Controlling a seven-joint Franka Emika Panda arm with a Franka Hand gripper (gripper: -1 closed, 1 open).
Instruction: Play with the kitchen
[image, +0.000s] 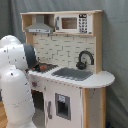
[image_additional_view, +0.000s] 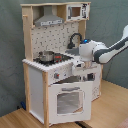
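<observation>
One kitchen (image_additional_view: 57, 65) fills the middle of both exterior views. In the second exterior view my claw (image_additional_view: 80, 64) hangs right of centre, at its front counter edge; grip state I cannot tell.

The kitchen (image_additional_view: 55, 75) looks made of white painted panels with light, matt wood edges, and its oven door (image_additional_view: 70, 100) has a clear window. The small pot (image_additional_view: 46, 56) shines like metal. The arm (image: 17, 80) has smooth, glossy white plastic shells.
</observation>
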